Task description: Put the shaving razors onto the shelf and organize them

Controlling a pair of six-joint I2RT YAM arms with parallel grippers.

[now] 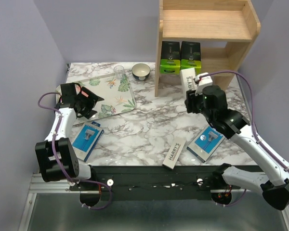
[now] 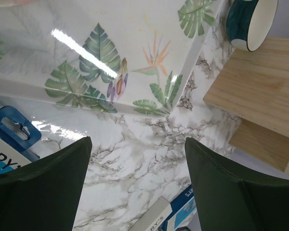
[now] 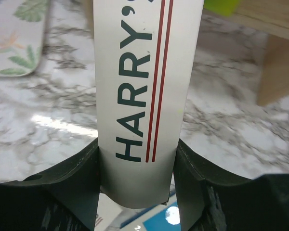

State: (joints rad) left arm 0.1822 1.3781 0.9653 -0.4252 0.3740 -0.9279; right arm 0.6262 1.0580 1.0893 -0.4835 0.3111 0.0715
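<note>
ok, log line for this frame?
right hand: shut on Harry's box | left hand: open | shelf: two black-green boxes | table: three packs

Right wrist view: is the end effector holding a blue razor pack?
No, the right end effector is clamped on a slim white HARRY'S box.

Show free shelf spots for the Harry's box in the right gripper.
Upper tier of the shelf: bare between both side panels. Lower tier: bare wood right of the two black-and-green boxes; its left half is crowded.
</note>
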